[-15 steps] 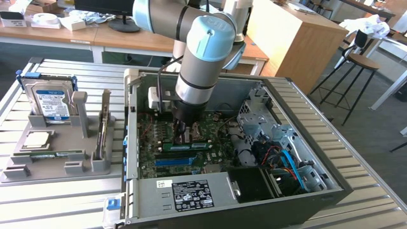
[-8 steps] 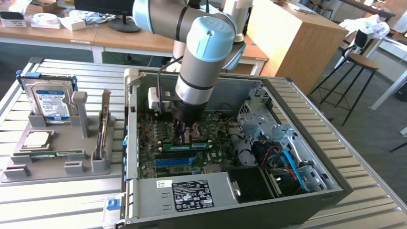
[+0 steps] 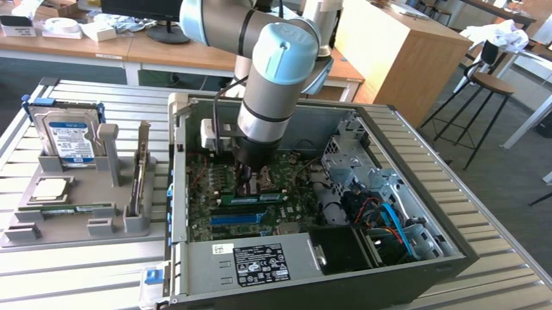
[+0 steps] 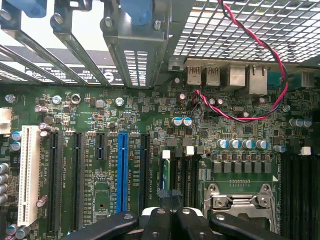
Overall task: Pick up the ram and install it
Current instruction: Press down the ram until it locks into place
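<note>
The ram, a narrow green stick with a white label, stands on edge in a slot of the motherboard inside the open computer case, just above the blue slot. My gripper reaches straight down into the case and its tip is at the ram's top edge. In the wrist view the black fingers are pressed together, with the gripper shut and nothing between them. The ram shows edge-on in its slot right by the tips. I cannot tell whether they touch it.
The case walls and drive cage close in around the arm. A power supply fills the case's near side. At the exterior view's left, a grey fixture holds a blue-labelled hard drive, a silver processor chip and another green stick.
</note>
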`<state>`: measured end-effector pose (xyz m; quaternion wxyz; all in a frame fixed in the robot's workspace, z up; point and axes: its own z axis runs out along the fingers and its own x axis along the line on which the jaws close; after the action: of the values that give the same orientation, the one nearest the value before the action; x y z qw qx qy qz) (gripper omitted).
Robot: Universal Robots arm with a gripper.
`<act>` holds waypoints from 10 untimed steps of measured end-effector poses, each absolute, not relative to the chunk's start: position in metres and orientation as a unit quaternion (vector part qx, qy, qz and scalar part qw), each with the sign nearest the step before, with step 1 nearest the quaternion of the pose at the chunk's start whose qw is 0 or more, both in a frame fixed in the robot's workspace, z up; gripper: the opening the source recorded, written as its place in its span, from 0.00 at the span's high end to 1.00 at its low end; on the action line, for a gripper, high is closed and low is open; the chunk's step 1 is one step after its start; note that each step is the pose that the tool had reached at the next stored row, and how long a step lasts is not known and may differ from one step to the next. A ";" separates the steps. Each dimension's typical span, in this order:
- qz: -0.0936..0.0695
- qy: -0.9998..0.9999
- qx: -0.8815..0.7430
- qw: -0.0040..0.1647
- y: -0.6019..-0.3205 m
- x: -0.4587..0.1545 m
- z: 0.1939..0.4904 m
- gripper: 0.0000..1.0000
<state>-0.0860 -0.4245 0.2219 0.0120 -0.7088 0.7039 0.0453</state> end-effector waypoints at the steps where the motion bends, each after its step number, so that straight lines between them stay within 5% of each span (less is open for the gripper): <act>1: 0.045 0.704 -0.709 0.012 -0.425 -0.086 0.222 0.90; 10: 0.045 0.704 -0.709 0.013 -0.424 -0.086 0.224 0.90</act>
<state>-0.0858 -0.4242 0.2242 0.0134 -0.7088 0.7038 0.0455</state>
